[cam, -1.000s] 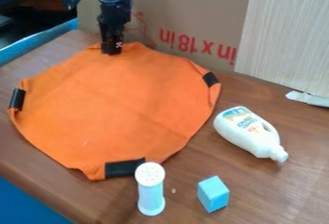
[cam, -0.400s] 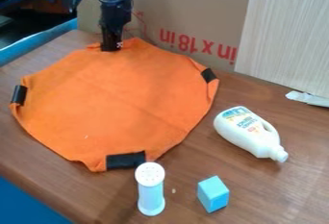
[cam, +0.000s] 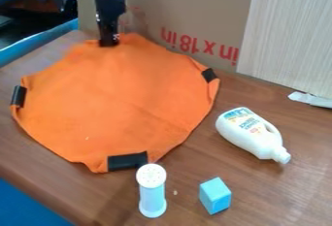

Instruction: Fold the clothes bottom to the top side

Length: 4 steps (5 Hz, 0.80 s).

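Observation:
The black gripper (cam: pixel 109 42) hangs down at the top left, its tip at the far edge of the orange cloth (cam: pixel 117 104). That far edge is bunched a little on both sides of the tip. Spread out across the left and middle of the table, the cloth carries black strips at its left, right and near edges. The cloth is pinched in the gripper.
A white and blue shaker (cam: pixel 152 191) stands at the cloth's near edge, a light blue block (cam: pixel 214 196) to its right. The white bottle (cam: pixel 253 134) lies right of the cloth. A cardboard panel (cam: pixel 188 7) rises behind the wooden table (cam: pixel 279 186).
The gripper has moved slightly up the view and to the left. The cloth's near edge and far edge have shifted a little toward the cardboard.

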{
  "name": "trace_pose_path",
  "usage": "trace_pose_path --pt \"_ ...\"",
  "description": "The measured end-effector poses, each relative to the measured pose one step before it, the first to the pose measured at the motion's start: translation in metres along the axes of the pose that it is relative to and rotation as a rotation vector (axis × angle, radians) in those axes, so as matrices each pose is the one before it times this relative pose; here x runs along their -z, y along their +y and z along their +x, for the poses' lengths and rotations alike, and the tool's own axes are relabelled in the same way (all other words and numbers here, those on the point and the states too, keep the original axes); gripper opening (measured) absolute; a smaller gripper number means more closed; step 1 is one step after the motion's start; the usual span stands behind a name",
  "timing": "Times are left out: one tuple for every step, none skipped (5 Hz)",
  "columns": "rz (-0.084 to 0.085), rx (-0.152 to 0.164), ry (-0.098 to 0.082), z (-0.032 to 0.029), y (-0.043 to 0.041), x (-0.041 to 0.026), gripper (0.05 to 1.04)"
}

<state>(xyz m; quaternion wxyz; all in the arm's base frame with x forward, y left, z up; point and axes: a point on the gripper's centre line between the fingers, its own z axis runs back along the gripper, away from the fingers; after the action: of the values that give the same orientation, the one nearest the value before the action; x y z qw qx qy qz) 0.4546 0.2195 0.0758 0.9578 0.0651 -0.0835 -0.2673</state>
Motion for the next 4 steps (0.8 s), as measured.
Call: trace_pose_path --pt "-0.0230 0.0277 -0.0735 -0.00841 -0.00830 -0.01876 0.068" --pt "0.0481 0.0875 -0.0298 -0.01341 -0.02705 -0.01652 0.067" --pt "0.0389 0.0992 -0.0055 -0.01107 -0.03944 0.00552 0.067" --pt "0.0295 0.0654 -0.0052 -0.00624 -0.02836 -0.00196 0.067"
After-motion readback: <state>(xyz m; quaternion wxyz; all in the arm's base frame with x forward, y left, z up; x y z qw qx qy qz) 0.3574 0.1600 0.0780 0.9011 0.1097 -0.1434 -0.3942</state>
